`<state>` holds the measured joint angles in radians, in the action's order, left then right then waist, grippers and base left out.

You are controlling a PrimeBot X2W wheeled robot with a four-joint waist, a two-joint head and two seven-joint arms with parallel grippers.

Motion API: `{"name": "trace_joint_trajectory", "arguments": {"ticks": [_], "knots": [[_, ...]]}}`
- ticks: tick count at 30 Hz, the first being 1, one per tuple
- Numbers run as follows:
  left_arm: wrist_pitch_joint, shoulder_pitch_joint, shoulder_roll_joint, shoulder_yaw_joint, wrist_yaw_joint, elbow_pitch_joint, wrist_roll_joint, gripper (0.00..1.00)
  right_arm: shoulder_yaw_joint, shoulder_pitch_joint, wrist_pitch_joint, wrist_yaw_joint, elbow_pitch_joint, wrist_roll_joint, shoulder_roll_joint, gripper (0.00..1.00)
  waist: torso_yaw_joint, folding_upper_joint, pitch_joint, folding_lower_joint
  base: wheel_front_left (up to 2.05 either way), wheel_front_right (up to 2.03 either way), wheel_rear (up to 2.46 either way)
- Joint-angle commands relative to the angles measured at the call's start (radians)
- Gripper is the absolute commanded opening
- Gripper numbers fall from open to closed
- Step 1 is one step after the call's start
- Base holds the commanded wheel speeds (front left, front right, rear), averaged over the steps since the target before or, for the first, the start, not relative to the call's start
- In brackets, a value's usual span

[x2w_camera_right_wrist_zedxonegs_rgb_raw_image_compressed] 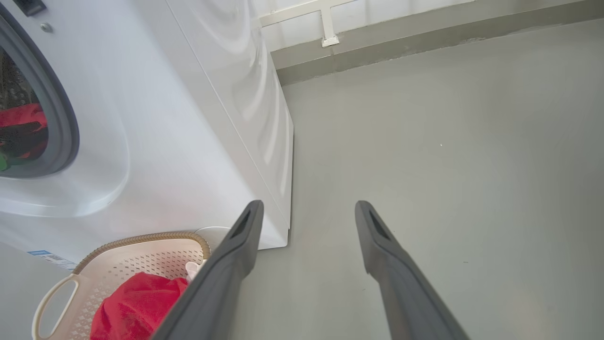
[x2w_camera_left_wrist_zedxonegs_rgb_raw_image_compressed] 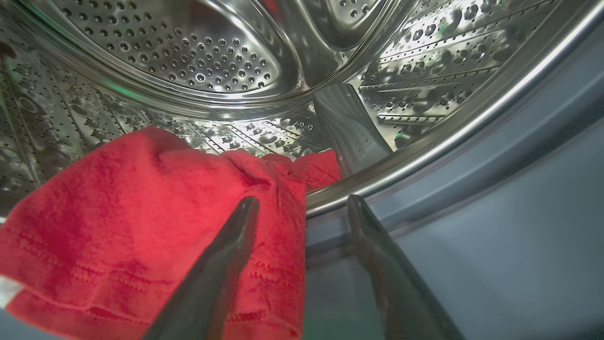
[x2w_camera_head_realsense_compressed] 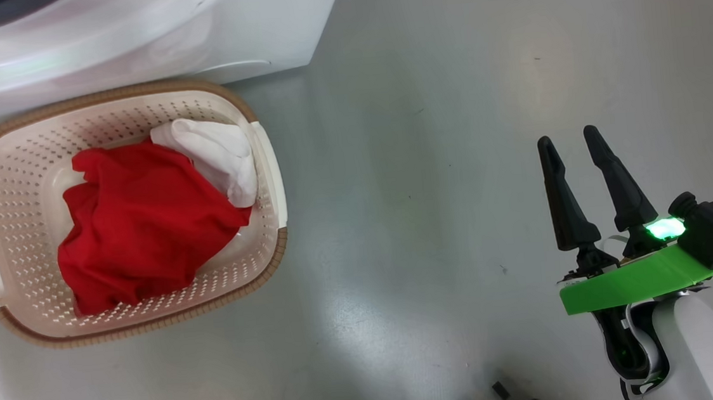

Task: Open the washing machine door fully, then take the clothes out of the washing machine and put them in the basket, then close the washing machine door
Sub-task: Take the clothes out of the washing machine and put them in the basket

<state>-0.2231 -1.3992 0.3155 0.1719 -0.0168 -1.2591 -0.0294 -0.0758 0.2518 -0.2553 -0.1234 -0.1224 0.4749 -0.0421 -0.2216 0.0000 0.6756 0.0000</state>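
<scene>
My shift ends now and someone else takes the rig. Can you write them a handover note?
Left claw: open, inside the drum, at a red cloth on the drum's lip; not gripped.
Right claw: open, empty, over the floor.
Basket: holds a red garment and a white cloth, beside the washing machine.
Done: those two are out.
To do: take out the red cloth, drop it in the basket, close the door.
</scene>
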Motion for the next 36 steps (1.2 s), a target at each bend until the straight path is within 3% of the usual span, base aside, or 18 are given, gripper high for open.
{"name": "trace_joint_trajectory", "arguments": {"ticks": [1, 8, 16, 17, 18, 19, 20, 21, 29, 36], "knots": [[0.001, -0.019, 0.059, -0.004, 0.014, 0.012, -0.010, 1.00, -0.021, 0.004, -0.006, -0.007, 0.023, 0.002, -0.008, 1.00, -0.003, 0.0000, 0.001, 0.0000, 0.00, 0.00, 0.00], [0.027, -0.029, 0.089, 0.014, 0.040, -0.014, -0.017, 1.00, -0.026, 0.003, -0.006, -0.007, 0.023, 0.004, -0.008, 1.00, -0.007, 0.0000, -0.003, 0.0000, 0.00, 0.00, 0.00], [0.047, -0.014, 0.100, 0.022, 0.035, -0.025, -0.002, 1.00, -0.028, 0.001, -0.006, -0.007, 0.025, 0.001, -0.008, 1.00, -0.006, 0.0000, -0.006, 0.0000, 0.00, 0.00, 0.00], [0.048, -0.012, 0.100, 0.023, 0.035, -0.026, 0.000, 0.93, -0.029, 0.002, -0.006, -0.007, 0.025, 0.001, -0.008, 1.00, -0.006, 0.0000, -0.007, 0.0000, 0.00, 0.00, 0.00], [0.049, -0.010, 0.100, 0.023, 0.035, -0.026, 0.002, 0.50, -0.029, 0.002, -0.006, -0.007, 0.026, 0.000, -0.008, 1.00, -0.005, 0.0000, -0.007, 0.0000, 0.00, 0.00, 0.00], [0.048, -0.008, 0.099, 0.024, 0.035, -0.027, 0.004, 0.36, -0.028, 0.001, -0.006, -0.007, 0.026, 0.000, -0.008, 1.00, -0.005, 0.0000, -0.008, 0.0000, 0.00, 0.00, 0.00], [0.048, -0.006, 0.098, 0.025, 0.035, -0.027, 0.007, 0.13, -0.028, 0.001, -0.006, -0.007, 0.027, -0.001, -0.008, 1.00, -0.004, 0.0000, -0.009, 0.0000, 0.00, 0.00, 0.00], [0.046, -0.005, 0.096, 0.026, 0.035, -0.028, 0.008, 0.00, -0.027, 0.001, -0.006, -0.007, 0.027, -0.002, -0.008, 1.00, -0.003, 0.0000, -0.009, 0.0000, 0.00, 0.00, 0.00], [-0.007, 0.000, 0.073, 0.026, 0.027, -0.023, 0.036, 0.00, -0.016, -0.003, -0.006, -0.007, 0.026, -0.009, -0.008, 1.00, 0.012, 0.0000, -0.017, 0.0000, 0.00, 0.00, 0.00], [-0.037, 0.047, 0.041, -0.029, -0.004, 0.058, 0.116, 0.00, -0.004, -0.011, -0.006, -0.007, 0.025, -0.018, -0.008, 1.00, 0.032, 0.0000, -0.035, 0.0000, 0.00, 0.00, 0.00]]}}
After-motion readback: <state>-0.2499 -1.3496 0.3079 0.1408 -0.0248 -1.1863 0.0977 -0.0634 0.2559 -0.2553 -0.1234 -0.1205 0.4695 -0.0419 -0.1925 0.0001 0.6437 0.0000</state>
